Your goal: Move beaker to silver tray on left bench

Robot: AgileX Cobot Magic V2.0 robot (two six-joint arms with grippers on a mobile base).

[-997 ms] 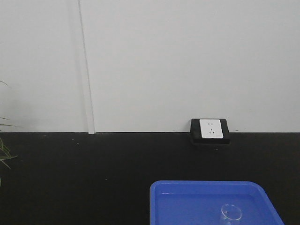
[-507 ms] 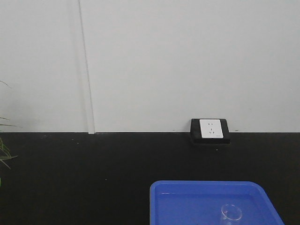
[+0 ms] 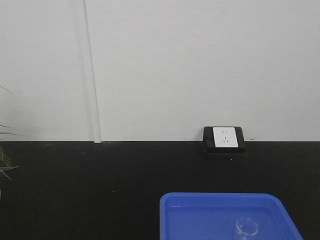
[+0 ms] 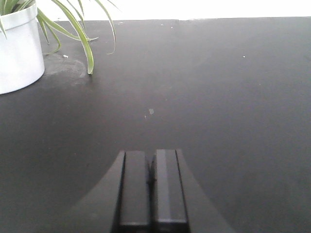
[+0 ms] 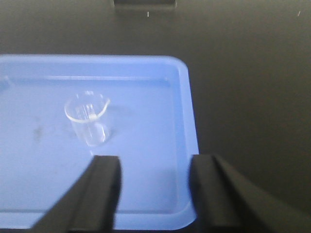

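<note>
A small clear glass beaker [image 5: 88,119] stands upright in a blue plastic tray [image 5: 184,121]; the front view shows the beaker [image 3: 246,228] at the bottom edge. My right gripper [image 5: 154,167] is open, hovering over the tray's near right part, with the beaker a little ahead and to the left of its left finger [image 5: 104,187]. My left gripper [image 4: 150,167] is shut with nothing in it, low over the bare black bench [image 4: 218,97]. The silver tray is out of view.
A white pot with a green plant [image 4: 19,48] stands at the far left of the bench. A wall socket on a black block [image 3: 224,139] sits at the back, behind the blue tray [image 3: 200,215]. A white wall rises behind the bench.
</note>
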